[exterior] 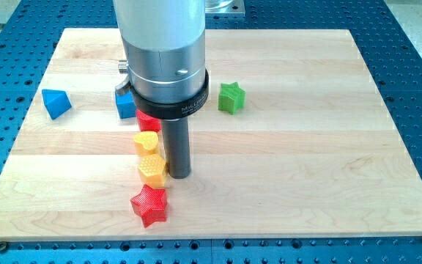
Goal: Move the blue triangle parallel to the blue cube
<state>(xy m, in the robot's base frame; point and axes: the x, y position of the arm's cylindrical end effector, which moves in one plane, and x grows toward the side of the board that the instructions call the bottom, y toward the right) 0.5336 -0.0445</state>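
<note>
My tip (179, 176) is down on the counter (306, 169), lower centre of the frame, touching or just beside the right face of the yellow hexagon block (152, 169). No hand on this rig, just the rod, so nothing opens, closes or grips.

Blue triangle (56, 103) sits alone at upper left of the frame, well apart from the tip. Blue cube (126, 105) is to its right, its upper right corner hidden behind the arm's housing; most of it shows. The two blues look roughly level in the frame already, but I can't judge the cube's orientation with that corner hidden.

Clutter: a column of blocks runs down from the cube: a red block (146, 120) half under the housing, shape unclear, then a yellow heart-like block (146, 141), the yellow hexagon, and a red star (149, 205) at lower centre. Green star (231, 97) at upper right centre, out of the way.

Risks, my read:
- Tip is on the wrong side of that column. A straight path toward the triangle ploughs through the yellows and red.
- Disturbed column could shove the blue cube, moving the reference.
- Off-centre contact on the triangle would spin it rather than translate it.
- Triangle is near the counter's left edge; overshoot pushes it off.
</note>
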